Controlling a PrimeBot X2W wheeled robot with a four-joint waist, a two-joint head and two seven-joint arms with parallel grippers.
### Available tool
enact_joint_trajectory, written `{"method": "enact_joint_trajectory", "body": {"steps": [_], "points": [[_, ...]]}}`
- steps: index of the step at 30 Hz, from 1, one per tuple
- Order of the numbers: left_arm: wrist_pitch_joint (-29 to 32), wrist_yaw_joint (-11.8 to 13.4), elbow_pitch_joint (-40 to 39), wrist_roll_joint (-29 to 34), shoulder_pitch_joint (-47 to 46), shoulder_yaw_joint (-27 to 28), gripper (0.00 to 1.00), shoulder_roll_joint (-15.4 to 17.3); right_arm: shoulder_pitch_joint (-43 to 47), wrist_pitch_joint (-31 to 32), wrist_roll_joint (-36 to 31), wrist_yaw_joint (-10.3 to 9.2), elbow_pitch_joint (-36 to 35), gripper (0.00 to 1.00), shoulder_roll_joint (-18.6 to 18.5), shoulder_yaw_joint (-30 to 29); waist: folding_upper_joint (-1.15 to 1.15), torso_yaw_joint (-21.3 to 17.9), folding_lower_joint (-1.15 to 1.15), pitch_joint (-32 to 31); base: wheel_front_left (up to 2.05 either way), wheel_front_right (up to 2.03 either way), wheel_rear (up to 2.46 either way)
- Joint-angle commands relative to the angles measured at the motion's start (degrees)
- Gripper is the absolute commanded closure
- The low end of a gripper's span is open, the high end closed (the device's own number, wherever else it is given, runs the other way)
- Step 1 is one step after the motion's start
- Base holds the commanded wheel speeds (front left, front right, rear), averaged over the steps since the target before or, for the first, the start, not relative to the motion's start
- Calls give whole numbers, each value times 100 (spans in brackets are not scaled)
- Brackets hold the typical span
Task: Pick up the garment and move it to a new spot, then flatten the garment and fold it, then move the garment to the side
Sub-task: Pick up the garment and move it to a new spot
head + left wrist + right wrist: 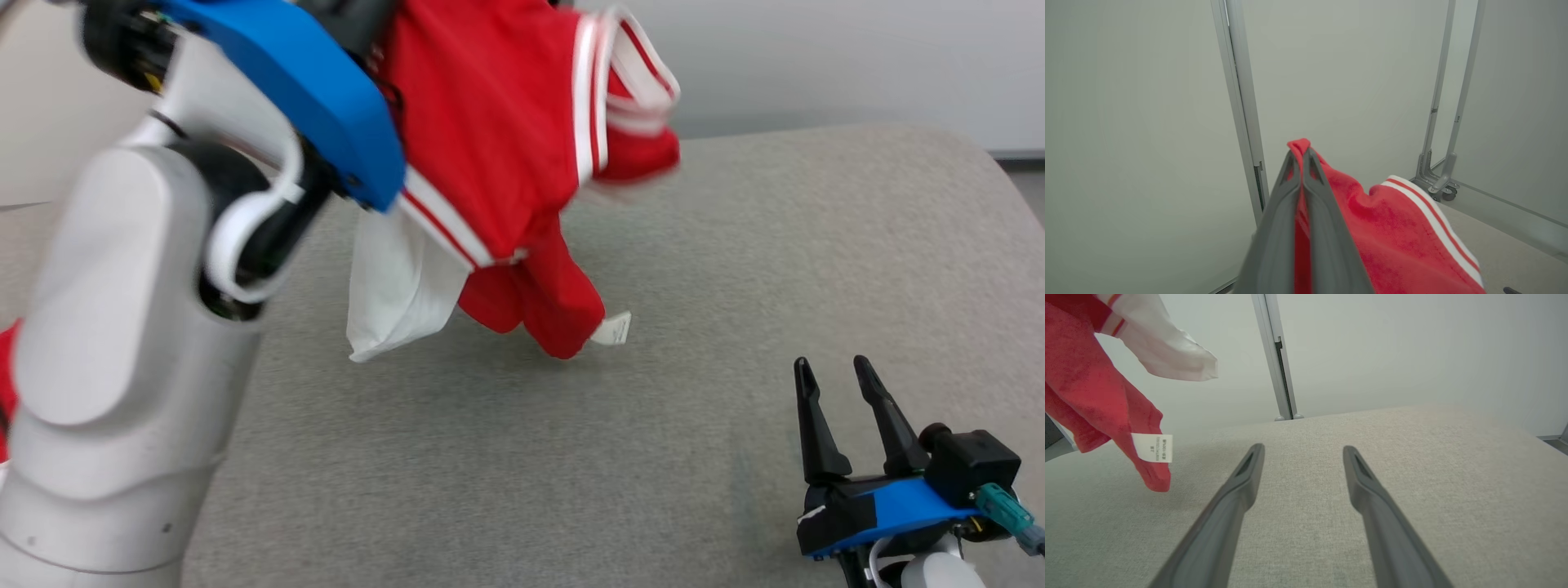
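- Left pincer (1301, 153) is shut tight on a fold of the red garment (1396, 228); in the left wrist view a red nub pokes out past the tips and a red sliver shows between the two fingers.
- In the head view that grip is hidden: the blue wrist mount (302, 90) and the pale left arm (122, 327) cover the upper left of the frame, and the garment's (490, 122) top is cut off by the upper edge.
- The garment hangs in the upper middle, bunched, white stripes blurred; I can't make out its full shape.
- A white pocket lining (396, 286) dangles at its lower left, a care label (614, 330) at its lowest red tip.
- The right wrist view catches that tip and the label (1153, 448) at centre left, low over the grey table (1412, 457); touching or just clear, I can't tell. The label's print is too small to read.
- Right pincer (833, 363) sits in the lower right of the head view, fingers apart, nothing between them, well apart from the garment (1081, 388).
- A scrap of red (6, 384) peeks at the left edge behind the arm; no telling what it is.
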Motion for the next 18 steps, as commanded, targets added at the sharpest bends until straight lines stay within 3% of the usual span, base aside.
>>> {"method": "enact_joint_trajectory", "body": {"steps": [1, 7, 10, 14, 15, 16, 17, 18], "points": [[-61, -35, 65, -10, 99, -86, 100, -30, -75, -47, 30, 1, -19, 0, -24, -8, 0, -118, 0, 32, 0, 0, 0], [-494, -47, 696, -40, 572, -648, 100, -288, -166, -107, 129, 1, 74, 0, -25, 54, 0, -546, 0, 284, 0, 0, 0], [-1011, -24, 1223, 443, 869, -985, 100, -247, -231, -137, 186, 1, 114, 0, -22, 116, 0, -680, 0, 390, 0, 0, 0], [-1699, 142, 2148, 760, 1348, -1299, 100, -493, -286, -176, 241, 1, 157, 0, -25, 193, 0, -789, 0, 469, 0, 0, 0], [-1895, 186, 2373, 814, 1429, -1332, 84, -550, -292, -185, 240, 1, 161, 0, -26, 192, 0, -796, 0, 475, 0, 0, 0], [-2104, 230, 2564, 876, 1507, -1370, 31, -599, -293, -194, 231, 1, 167, 0, -24, 180, 0, -791, 0, 476, 0, 0, 0], [-2284, 252, 2749, 906, 1587, -1412, 0, -658, -289, -193, 198, 1, 173, 0, -24, 157, 0, -772, 0, 473, 0, 0, 0], [-2444, 264, 2918, 882, 1675, -1412, 0, -726, -280, -194, 170, 1, 177, 0, -24, 134, 0, -748, 0, 457, 0, 0, 0]]}}
